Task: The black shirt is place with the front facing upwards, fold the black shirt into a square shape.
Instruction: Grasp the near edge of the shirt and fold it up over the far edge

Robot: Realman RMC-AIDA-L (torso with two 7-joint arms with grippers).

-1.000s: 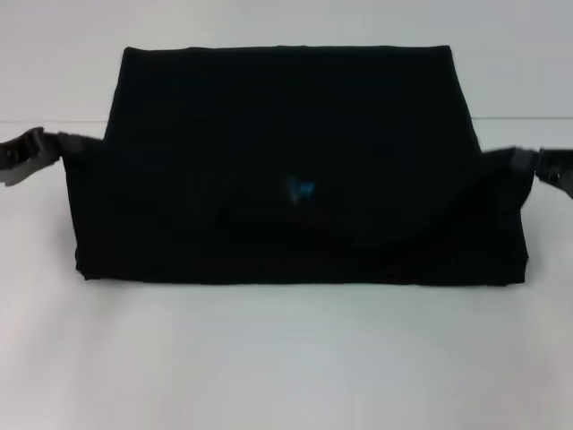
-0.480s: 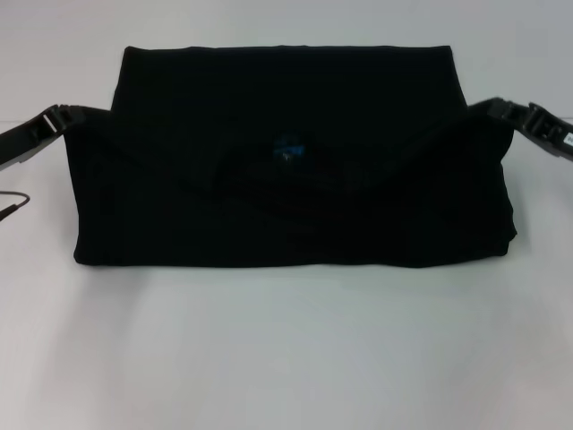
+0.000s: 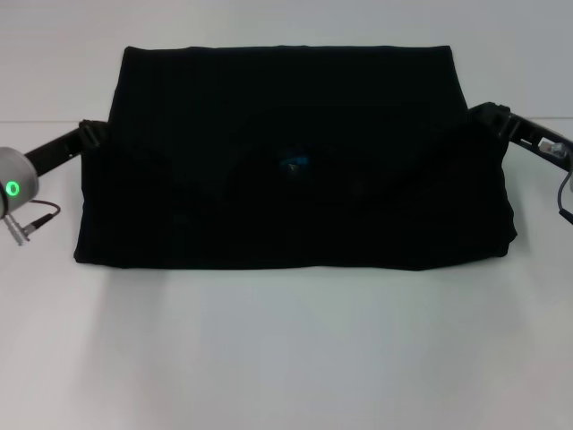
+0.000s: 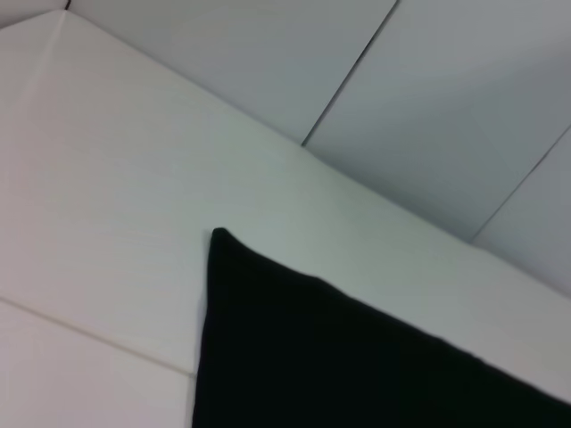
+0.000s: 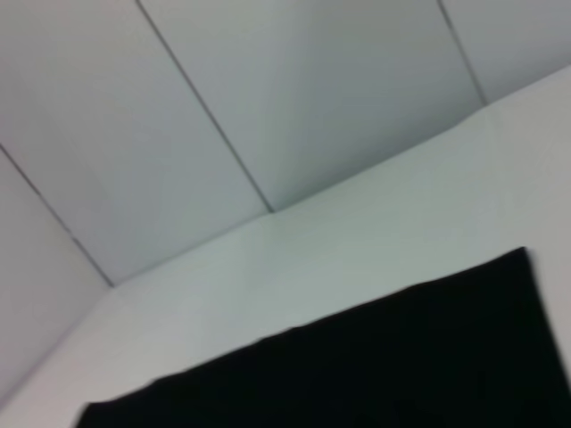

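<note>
Head view: the black shirt (image 3: 291, 161) lay folded into a wide band across the middle of the white table (image 3: 286, 358), a small blue label (image 3: 294, 164) showing near its centre. The left gripper (image 3: 85, 134) met the shirt's left edge and the right gripper (image 3: 491, 116) its right edge; whether either was clamped on cloth could not be told. Left wrist view: a shirt corner (image 4: 219, 239) lay on the table. Right wrist view: the shirt's far edge (image 5: 357, 321) lay against the table, before a paneled wall (image 5: 268, 98).

- The black shirt (image 3: 286, 179) lies folded in the middle of the table (image 3: 286, 358).
- The left gripper (image 3: 88, 133) touches the shirt's left edge.
- The right gripper (image 3: 488, 116) touches its right edge.
- A wall (image 5: 268, 80) stands behind the table.
</note>
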